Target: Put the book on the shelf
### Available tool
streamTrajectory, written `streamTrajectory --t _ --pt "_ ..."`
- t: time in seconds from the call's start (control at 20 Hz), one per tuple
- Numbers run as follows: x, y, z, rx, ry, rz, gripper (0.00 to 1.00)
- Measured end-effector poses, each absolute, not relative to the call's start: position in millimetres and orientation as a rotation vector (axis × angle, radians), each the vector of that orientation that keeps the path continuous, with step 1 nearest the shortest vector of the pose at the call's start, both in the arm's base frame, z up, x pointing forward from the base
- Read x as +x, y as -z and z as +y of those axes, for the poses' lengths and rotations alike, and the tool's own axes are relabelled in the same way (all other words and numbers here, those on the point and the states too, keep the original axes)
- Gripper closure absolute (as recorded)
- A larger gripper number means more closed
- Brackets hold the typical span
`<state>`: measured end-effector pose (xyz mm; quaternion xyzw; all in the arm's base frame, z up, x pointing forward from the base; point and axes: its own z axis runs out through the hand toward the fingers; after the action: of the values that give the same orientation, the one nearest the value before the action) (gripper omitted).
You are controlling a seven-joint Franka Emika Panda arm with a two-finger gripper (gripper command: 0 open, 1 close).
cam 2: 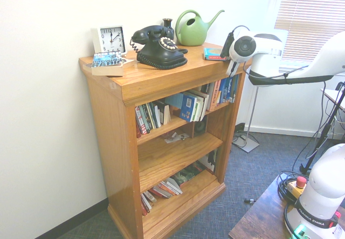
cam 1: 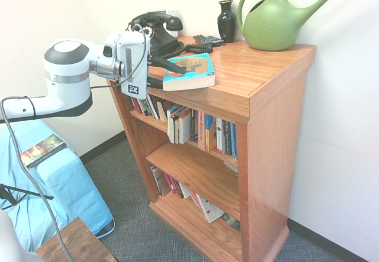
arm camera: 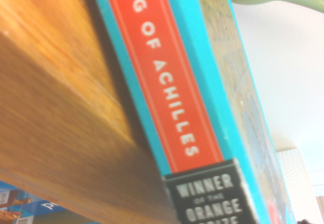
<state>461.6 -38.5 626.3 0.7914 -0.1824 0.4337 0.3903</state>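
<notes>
- The turquoise paperback book (cam 1: 190,71) with a bronze helmet picture lies flat on the thick top of the orange-brown wooden shelf (cam 1: 260,90), at the front edge, with its cream page edges toward the first exterior camera.
- The black two-finger gripper (cam 1: 175,73) of the white arm is at the book's near end. One finger lies over the cover and one shows below, at the shelf's edge; the jaws are partly apart around the book, but I cannot tell if they press it.
- Only the wrist view shows the book's spine (arm camera: 167,92) up close: a red band with white letters "OF ACHILLES" and a dark label "WINNER OF THE ORANGE".
- Only the second exterior view shows one white square clock (cam 2: 109,39) and one other thick blue and white book lying in front of it at the far end of the top; there the book (cam 2: 215,54) is just a thin turquoise strip beside the arm.
- Only the first exterior view shows another thin book (cam 1: 42,150) on a light blue cloth (cam 1: 65,185) below the arm.
- On the top I count one black old-style telephone (cam 1: 155,31), one dark small vase (cam 1: 226,19) and one green plastic watering can (cam 1: 278,18).
- The shelf has three inner tiers; books stand in a row on the upper one, and more books lean or lie on the lowest.
</notes>
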Motion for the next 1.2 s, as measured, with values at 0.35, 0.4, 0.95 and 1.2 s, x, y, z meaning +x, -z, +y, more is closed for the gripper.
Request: streamTrajectory --t 0.35,0.4,0.95,1.2 --pt "460.2 -628.0 -40.0 2.009 -1.105 -0.470 1.00" --pt "459.9 -628.2 -40.7 2.009 -1.106 -0.473 1.00" --pt "457.5 -650.6 -35.1 2.016 -1.163 -0.572 1.00" --pt "418.1 -687.4 -37.1 2.028 -1.263 -0.673 1.00"
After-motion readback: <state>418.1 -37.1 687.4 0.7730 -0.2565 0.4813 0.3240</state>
